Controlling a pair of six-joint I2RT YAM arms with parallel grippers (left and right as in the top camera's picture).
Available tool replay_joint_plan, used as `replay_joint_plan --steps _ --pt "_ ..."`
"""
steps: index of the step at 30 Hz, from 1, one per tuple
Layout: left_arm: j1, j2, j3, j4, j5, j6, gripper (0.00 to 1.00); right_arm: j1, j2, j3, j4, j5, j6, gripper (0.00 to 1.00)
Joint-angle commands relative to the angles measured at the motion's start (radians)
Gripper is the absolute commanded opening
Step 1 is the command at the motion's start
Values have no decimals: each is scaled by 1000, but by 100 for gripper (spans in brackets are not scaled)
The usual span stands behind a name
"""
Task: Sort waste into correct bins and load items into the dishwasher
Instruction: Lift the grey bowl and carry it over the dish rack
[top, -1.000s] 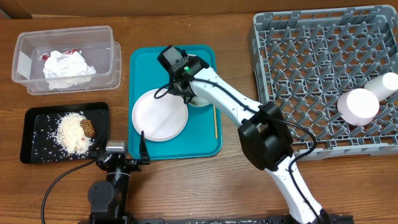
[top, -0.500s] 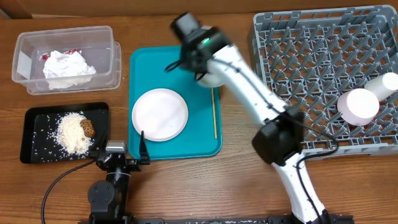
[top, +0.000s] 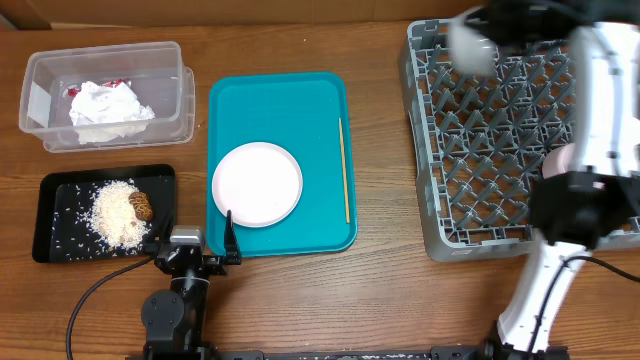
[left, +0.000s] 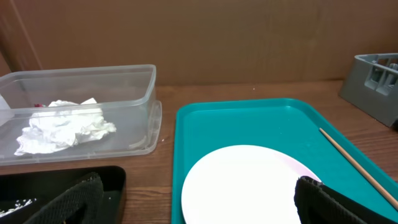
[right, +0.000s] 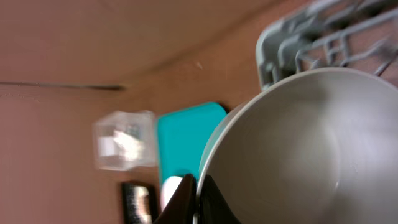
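- the right gripper (right: 196, 190) is closed and pinches the rim of the bowl (right: 298, 143), high over the far left corner of the dish rack (top: 500, 150).
- risk, i judge: this thin rim pinch may slip, so the tilted bowl drops on the pegs or beside the rack.
- the left gripper (top: 197, 243) is wide open and empty, near the black tray (top: 50, 200).

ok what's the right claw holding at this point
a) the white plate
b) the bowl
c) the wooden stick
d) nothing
b: in the right wrist view the right claw is pinched on the rim of the bowl, while overhead the stick and the plate lie on the teal tray.
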Motion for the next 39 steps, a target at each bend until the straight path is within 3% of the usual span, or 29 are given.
replay_joint_plan --steps 1,16,31,39 --pt "7 -12 -7 4 -9 -6 100 -87 -1 -46 -9 -275 -98 4" --pt "7 -12 -7 4 -9 -6 100 -250 -1 -441 32 -351 -56 4" --pt "7 -12 -7 4 -9 -6 100 -361 -1 -452 20 -288 -44 4" --pt "7 -12 -7 4 -9 -6 100 -370 -2 -452 0 -138 -33 13"
